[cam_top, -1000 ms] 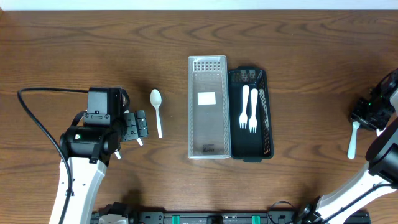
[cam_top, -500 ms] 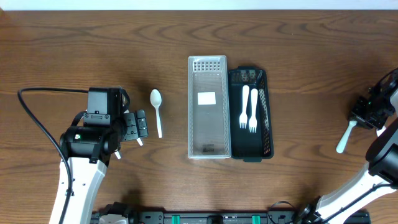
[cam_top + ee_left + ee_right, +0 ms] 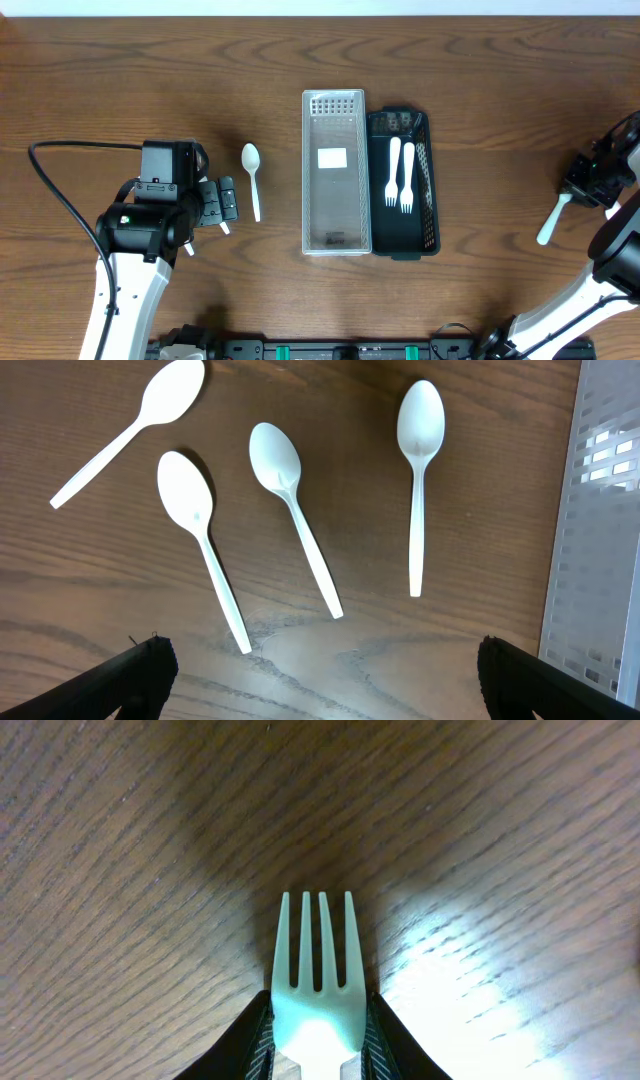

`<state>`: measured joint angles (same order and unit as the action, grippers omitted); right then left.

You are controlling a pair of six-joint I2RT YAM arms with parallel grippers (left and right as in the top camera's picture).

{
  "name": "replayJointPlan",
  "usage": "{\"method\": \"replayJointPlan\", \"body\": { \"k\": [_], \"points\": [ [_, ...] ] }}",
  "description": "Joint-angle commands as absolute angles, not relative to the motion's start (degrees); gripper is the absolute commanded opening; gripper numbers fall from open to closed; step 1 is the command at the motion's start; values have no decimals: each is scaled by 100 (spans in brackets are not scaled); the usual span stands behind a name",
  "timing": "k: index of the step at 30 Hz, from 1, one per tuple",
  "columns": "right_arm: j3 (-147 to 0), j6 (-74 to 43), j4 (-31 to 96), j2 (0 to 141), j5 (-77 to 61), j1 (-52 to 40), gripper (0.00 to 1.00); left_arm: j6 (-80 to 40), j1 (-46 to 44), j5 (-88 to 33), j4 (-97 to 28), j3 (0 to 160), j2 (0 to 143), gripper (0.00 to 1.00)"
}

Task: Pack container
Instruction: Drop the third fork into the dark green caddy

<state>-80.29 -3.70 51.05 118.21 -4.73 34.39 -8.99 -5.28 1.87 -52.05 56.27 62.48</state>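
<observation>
A clear perforated tray (image 3: 335, 240) lies mid-table, with a black basket (image 3: 432, 200) against its right side. Two white forks (image 3: 400, 175) lie in the basket. One white spoon (image 3: 252, 178) lies left of the tray. The left wrist view shows several white spoons (image 3: 300, 510) on the wood beside the tray's edge (image 3: 595, 510). My left gripper (image 3: 225, 205) is open and empty high above them (image 3: 320, 685). My right gripper (image 3: 588, 185) at the far right edge is shut on a white fork (image 3: 318, 960). The fork's handle (image 3: 550, 222) hangs down-left.
The left arm's black cable (image 3: 60, 200) loops over the table at the far left. The back table edge (image 3: 320, 12) runs along the top. The rest in view is bare brown wood.
The fork in my right gripper has swung, its handle moving from straight down to down-left. The left arm and the spoons have not moved.
</observation>
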Motion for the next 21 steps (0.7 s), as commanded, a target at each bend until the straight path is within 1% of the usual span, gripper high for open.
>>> {"method": "replayJointPlan", "body": {
  "k": [1,6,9,16,21],
  "points": [
    [-8077,-644,5212,11572,-670,3194,1,-882,-499,233,-5203,5649,6261,98],
    [-8326,-711,5433,10757,-694,2552,1,-884,-499,233,-5203,5649,6261,98],
    [-8514,-770,5680,10180,-716,1942,1,-884,-499,233,-5205,5649,6261,98],
    [-8665,-1037,5953,9194,-716,-10,1,-886,-499,233,-5236,5649,6261,98],
    [-8654,-1411,5850,9190,-633,-1284,1,-884,-499,233,-5315,5649,6261,98]
  ]
}}
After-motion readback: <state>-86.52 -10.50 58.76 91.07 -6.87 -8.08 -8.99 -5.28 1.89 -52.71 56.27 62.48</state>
